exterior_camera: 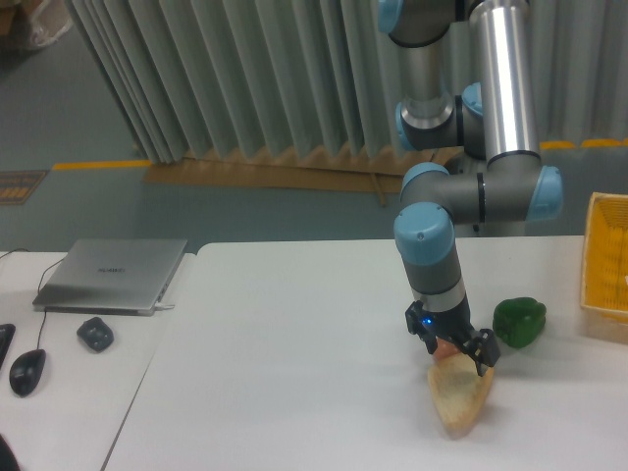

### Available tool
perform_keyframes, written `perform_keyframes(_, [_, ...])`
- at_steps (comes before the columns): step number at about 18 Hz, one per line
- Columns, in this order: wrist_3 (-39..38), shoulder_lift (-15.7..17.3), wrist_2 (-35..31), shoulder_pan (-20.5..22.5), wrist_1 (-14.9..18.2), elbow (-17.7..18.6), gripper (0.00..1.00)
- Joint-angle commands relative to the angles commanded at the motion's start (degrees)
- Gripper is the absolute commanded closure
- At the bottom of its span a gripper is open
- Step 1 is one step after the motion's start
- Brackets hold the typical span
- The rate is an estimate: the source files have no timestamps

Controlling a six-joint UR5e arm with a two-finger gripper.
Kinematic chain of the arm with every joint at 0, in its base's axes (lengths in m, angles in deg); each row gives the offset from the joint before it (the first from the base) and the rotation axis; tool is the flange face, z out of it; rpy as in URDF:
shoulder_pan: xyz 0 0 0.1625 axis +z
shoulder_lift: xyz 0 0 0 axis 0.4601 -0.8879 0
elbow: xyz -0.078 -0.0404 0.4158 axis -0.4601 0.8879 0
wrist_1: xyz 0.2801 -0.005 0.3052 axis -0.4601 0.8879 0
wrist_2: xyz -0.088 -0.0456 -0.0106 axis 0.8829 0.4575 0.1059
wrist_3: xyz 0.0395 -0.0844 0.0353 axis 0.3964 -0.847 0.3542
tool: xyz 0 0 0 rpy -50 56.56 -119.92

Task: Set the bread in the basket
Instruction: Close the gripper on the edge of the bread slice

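Claw (455,349) is sitting low over the top end of the bread (461,397), lower right of centre in the frame. Fingers are spread, straddling the crust edge, nothing held as far as I can tell. The view is soft there, so contact with the bread is unclear. Bread is lying flat on the worktop (294,334), wide end toward the claw, narrow end pointing at the bottom edge of the frame.

A small reddish egg (446,346) is peeking out between the fingers, touching or just behind the bread's top edge. That's the risk: closing here could be pinching the egg too, or nudging it away.

Green pepper (519,322) is just right of the claw, apart from the bread. Basket (605,265) is at the far right edge, only partly in frame, well apart from the bread.

Advice for the grasp:
- keeping both fingers on the slice's sides, egg outside the gap
- going down until the pads are level with the crust
- closing gently, since bread is probably soft
- lifting straight up before swinging right, passing above the pepper
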State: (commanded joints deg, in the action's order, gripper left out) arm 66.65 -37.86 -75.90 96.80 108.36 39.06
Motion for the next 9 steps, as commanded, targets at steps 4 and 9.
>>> perform_keyframes(4, [0.0,-0.18,0.0,0.0,0.0,0.0,0.0])
perform_keyframes(9, [0.17,0.26,0.09,0.09,0.35,0.0,0.54])
